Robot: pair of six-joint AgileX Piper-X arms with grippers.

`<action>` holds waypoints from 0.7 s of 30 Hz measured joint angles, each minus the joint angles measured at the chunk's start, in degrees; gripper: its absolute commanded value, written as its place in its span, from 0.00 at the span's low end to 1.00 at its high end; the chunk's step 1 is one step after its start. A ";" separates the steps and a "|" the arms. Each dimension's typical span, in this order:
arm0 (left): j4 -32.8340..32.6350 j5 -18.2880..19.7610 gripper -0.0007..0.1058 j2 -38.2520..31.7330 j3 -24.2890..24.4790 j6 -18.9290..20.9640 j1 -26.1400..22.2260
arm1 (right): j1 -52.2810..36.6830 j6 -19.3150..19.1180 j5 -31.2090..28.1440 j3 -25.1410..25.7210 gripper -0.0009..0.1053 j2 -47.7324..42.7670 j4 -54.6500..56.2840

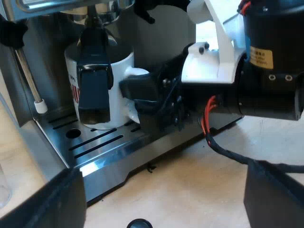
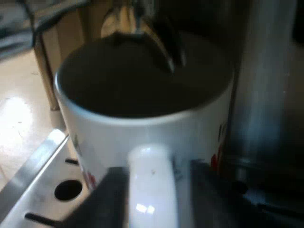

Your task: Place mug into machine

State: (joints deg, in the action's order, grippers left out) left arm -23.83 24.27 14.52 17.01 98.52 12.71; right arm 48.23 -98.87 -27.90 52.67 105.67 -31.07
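A white mug (image 1: 121,71) with red print stands on the slotted drip tray (image 1: 102,142) of the espresso machine (image 1: 42,14), under the locked metal holder, whose dark handle (image 1: 95,80) reaches out in front of the mug. My right gripper (image 1: 135,95) is at the mug's handle (image 1: 137,72). Seen from its own wrist, the right gripper (image 2: 152,199) has a black finger close on each side of the white handle (image 2: 152,180), and the mug (image 2: 142,128) sits beneath the holder's spouts (image 2: 128,21). My left gripper (image 1: 161,209) hangs open, low over the table before the machine, with nothing in it.
The steam wand (image 1: 28,80) with a white tip hangs beside the mug over the tray. A round hole (image 2: 68,189) and slots mark the tray (image 2: 33,175). A small black knob (image 1: 139,223) lies on the light table near my left gripper.
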 measured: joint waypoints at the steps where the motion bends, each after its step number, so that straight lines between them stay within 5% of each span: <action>1: 0.00 0.00 0.66 0.00 0.00 0.00 0.00 | 0.00 0.00 -0.07 0.06 0.55 0.00 -0.09; 7: 0.00 0.15 0.66 0.00 0.00 0.00 0.00 | 0.90 0.35 -0.94 0.05 0.55 -0.76 0.01; 15: 0.03 5.70 0.66 0.00 0.00 0.00 0.00 | 4.81 0.44 -7.70 0.05 0.55 -7.43 7.19; 21: -2.23 5.82 0.66 0.00 3.93 0.00 0.00 | 8.57 0.56 -12.26 0.05 0.55 -12.00 14.94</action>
State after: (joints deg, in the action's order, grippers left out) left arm -26.06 30.10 14.52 20.93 98.52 12.71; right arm 56.80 -98.30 -40.16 52.72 93.67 -16.12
